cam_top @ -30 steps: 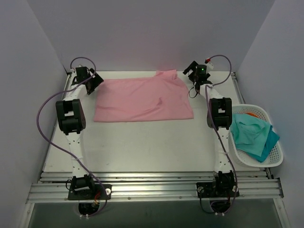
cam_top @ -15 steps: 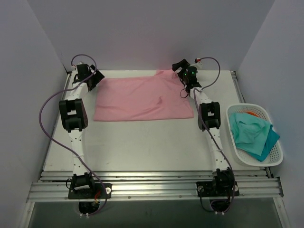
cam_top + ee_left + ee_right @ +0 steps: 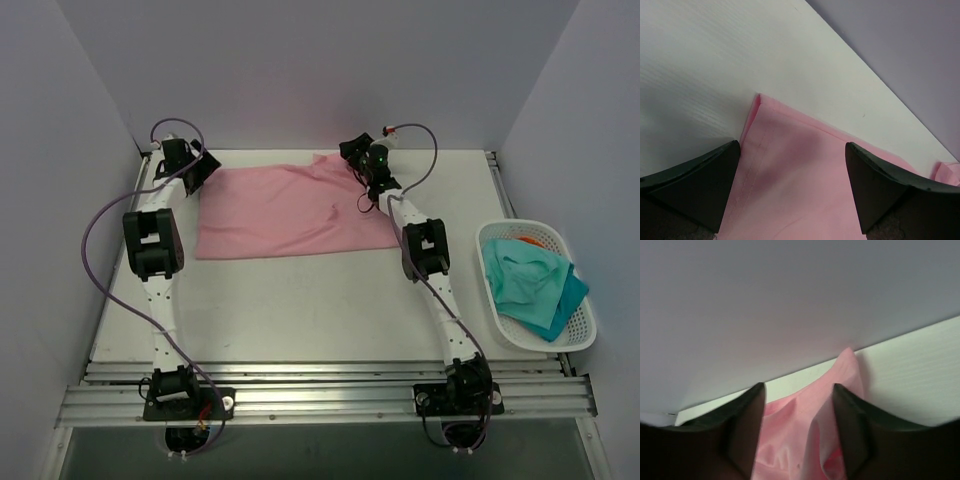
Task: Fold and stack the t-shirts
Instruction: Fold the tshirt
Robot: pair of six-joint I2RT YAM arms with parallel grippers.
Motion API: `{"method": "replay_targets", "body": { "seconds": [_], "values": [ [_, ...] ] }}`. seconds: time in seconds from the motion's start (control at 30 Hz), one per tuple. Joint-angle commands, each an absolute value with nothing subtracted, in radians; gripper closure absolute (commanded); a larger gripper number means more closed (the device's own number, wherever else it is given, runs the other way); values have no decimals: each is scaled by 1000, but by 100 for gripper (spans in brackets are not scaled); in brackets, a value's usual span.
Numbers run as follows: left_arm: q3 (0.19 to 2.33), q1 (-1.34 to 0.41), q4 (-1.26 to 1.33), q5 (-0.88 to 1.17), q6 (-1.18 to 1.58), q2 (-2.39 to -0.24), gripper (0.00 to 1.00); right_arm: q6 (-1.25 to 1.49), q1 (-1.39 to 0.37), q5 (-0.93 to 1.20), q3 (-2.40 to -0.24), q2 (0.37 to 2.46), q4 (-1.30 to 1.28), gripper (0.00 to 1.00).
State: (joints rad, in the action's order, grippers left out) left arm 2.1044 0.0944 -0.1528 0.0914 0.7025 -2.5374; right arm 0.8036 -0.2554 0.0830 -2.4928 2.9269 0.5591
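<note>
The pink t-shirt is lying spread along the table's far edge. The left gripper, jaws released, is straddling one far corner. The right gripper is straddling a raised fold, and I cannot tell whether it is grasping. Both should be pinching hems fully before lifting evenly.

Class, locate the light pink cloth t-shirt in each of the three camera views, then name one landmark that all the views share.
Top external: the light pink cloth t-shirt lies spread across the far middle of the white table.
Left wrist: the t-shirt fills the lower centre and right.
Right wrist: the t-shirt sits bunched at the bottom centre.
Shared landmark: the table's edge meeting the grey wall.
</note>
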Motion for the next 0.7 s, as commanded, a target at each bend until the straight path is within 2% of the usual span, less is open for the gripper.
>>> {"method": "replay_targets", "body": {
  "seconds": [0.0,0.03,0.07,0.13,0.17,0.2,0.43,0.53,0.57,0.67],
  "values": [
    [2077,95,-169,109,693,-2488,4,796,-250,46,-2522,2927,600,56],
    [2080,95,-170,113,690,-2490,4,795,-249,43,-2517,2922,594,62],
    [2083,97,-176,112,687,-2496,4,793,-249,40,-2511,2921,592,74],
    [2095,98,-181,113,684,-2503,4,792,-244,41,-2508,2921,595,86],
    [2098,100,-186,114,684,-2511,4,790,-242,41,-2508,2921,595,97],
    [2100,101,-186,115,686,-2514,4,790,-241,41,-2508,2919,594,100],
    [2095,110,-179,118,684,-2520,4,776,-224,34,-2482,2883,559,100],
    [2085,112,-176,120,683,-2516,4,762,-206,35,-2432,2814,508,42],
    [2076,113,-169,118,683,-2510,4,737,-204,28,-2416,2791,488,10],
    [2065,112,-152,129,690,-2507,4,671,-209,3,-2391,2714,387,4]
  ]
}}
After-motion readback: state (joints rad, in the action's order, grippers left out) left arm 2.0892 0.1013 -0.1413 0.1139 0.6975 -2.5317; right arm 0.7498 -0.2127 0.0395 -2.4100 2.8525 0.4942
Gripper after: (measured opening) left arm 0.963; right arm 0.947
